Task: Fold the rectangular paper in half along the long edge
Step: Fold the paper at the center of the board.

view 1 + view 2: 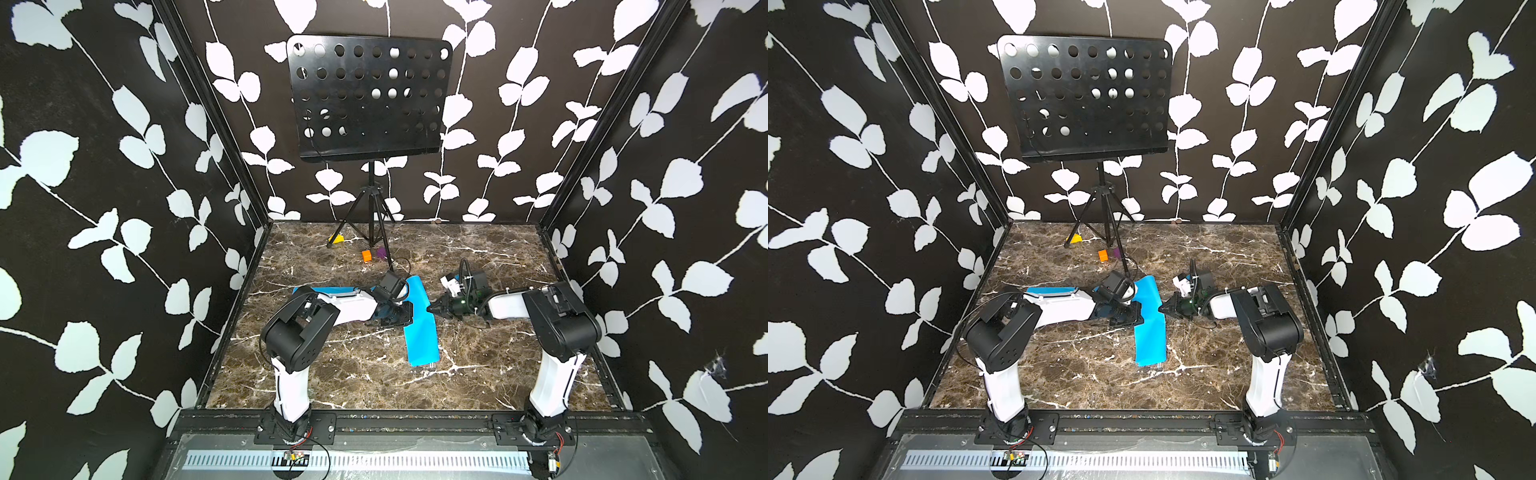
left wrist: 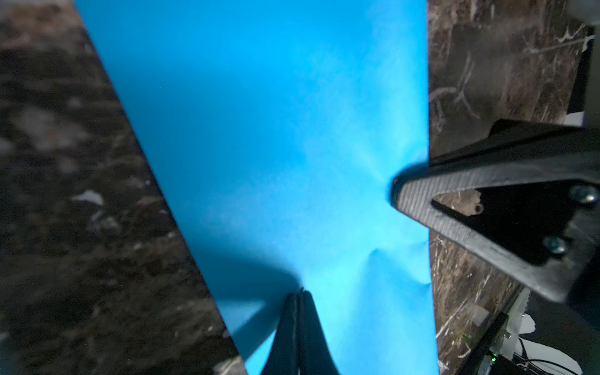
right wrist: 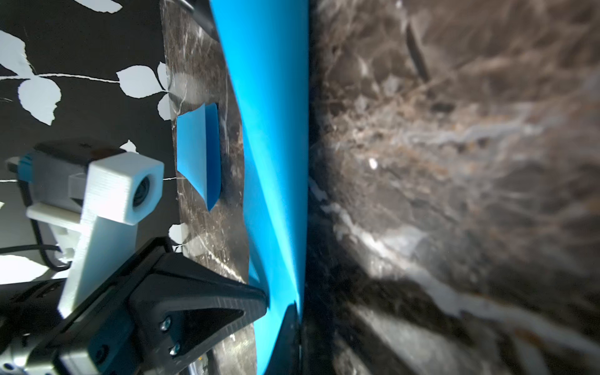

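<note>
While the marble tabletop point(image 1: 332, 374) carries it, the blue paper point(image 1: 422, 332) lies as a long strip near the middle, the left jaws pinched shut on one long edge and the right jaws closed on the opposite edge

Left arm point(image 1: 299, 328) and right arm point(image 1: 561, 320) both folded low, forearms reaching inward toward each other. Left gripper point(image 1: 410, 314) and right gripper point(image 1: 431, 309) sit level, tips facing, near but apart. Jaws pressed together on both.
</note>
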Action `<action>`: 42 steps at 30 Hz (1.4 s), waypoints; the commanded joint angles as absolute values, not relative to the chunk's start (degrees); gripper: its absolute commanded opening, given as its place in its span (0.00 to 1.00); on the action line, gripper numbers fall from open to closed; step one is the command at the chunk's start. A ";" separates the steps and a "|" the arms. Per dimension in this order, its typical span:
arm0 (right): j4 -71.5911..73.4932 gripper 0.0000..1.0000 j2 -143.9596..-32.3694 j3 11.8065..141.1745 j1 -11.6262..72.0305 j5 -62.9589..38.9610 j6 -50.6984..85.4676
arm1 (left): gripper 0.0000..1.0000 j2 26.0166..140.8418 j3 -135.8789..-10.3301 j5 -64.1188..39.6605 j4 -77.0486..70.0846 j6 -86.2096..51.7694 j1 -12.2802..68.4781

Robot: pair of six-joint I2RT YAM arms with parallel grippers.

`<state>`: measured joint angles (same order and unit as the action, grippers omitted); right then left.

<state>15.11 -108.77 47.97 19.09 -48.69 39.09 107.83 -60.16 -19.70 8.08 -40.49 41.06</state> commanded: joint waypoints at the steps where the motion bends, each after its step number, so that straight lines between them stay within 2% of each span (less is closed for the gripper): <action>1: 14.41 0.00 -109.34 49.19 18.81 -49.01 37.80 | 0.00 111.18 -56.96 -17.14 13.88 -39.64 41.33; 3: 14.58 0.25 -109.89 49.97 18.81 -49.48 37.79 | 0.00 111.15 -56.95 -17.14 13.80 -39.64 41.31; 4: 14.59 0.31 -110.24 50.46 18.81 -49.71 37.87 | 0.00 111.18 -56.95 -17.22 13.80 -39.64 41.31; 6: 14.50 0.39 -111.18 51.73 18.82 -50.29 37.66 | 0.00 111.25 -56.94 -17.35 13.63 -39.64 41.31; 8: 14.26 0.40 -112.09 53.18 18.81 -50.60 37.55 | 0.00 111.23 -56.93 -17.40 13.47 -39.67 41.31; 10: 13.47 0.39 -112.96 54.67 18.81 -50.56 36.87 | 0.00 111.18 -56.91 -17.40 13.42 -39.65 41.31; 12: 12.75 0.31 -114.09 56.34 18.71 -50.53 36.25 | 0.00 111.36 -56.95 -17.49 13.36 -39.79 41.30; 13: 12.74 0.23 -114.59 56.91 18.72 -50.67 36.21 | 0.00 111.43 -57.03 -17.64 13.34 -39.76 41.31; 15: 12.63 0.00 -115.09 57.83 18.63 -50.76 36.10 | 0.00 111.38 -57.04 -17.58 13.45 -39.74 41.29; 19: 12.29 0.00 -115.22 58.89 18.41 -50.50 35.66 | 0.00 111.28 -57.02 -17.50 13.61 -39.69 41.31; 20: 12.46 0.15 -115.35 59.27 18.44 -50.52 35.75 | 0.00 111.27 -56.95 -17.55 13.57 -39.64 41.35; 22: 12.89 0.32 -115.77 60.12 18.46 -50.47 36.08 | 0.00 111.42 -56.91 -17.58 13.50 -39.64 41.29; 25: 13.18 0.36 -117.16 62.18 18.46 -50.53 36.44 | 0.00 111.69 -56.93 -17.76 13.33 -39.65 41.31; 33: 14.14 0.33 -121.00 66.77 18.33 -51.74 36.89 | 0.00 111.71 -56.79 -17.80 13.40 -39.73 41.31; 35: 14.53 0.26 -121.50 67.11 18.28 -52.10 36.86 | 0.00 111.62 -56.69 -17.68 13.36 -39.77 41.31; 38: 14.78 0.00 -121.84 67.53 18.21 -52.29 36.66 | 0.00 111.70 -56.60 -17.75 13.26 -39.78 41.31; 42: 15.43 0.00 -121.64 67.66 18.02 -51.68 36.72 | 0.00 111.71 -56.55 -17.81 13.14 -39.90 41.31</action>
<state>13.02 -121.49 66.39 18.39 -51.35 37.17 107.83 -59.75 -20.18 7.31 -40.49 40.93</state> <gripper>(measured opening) 0.047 0.047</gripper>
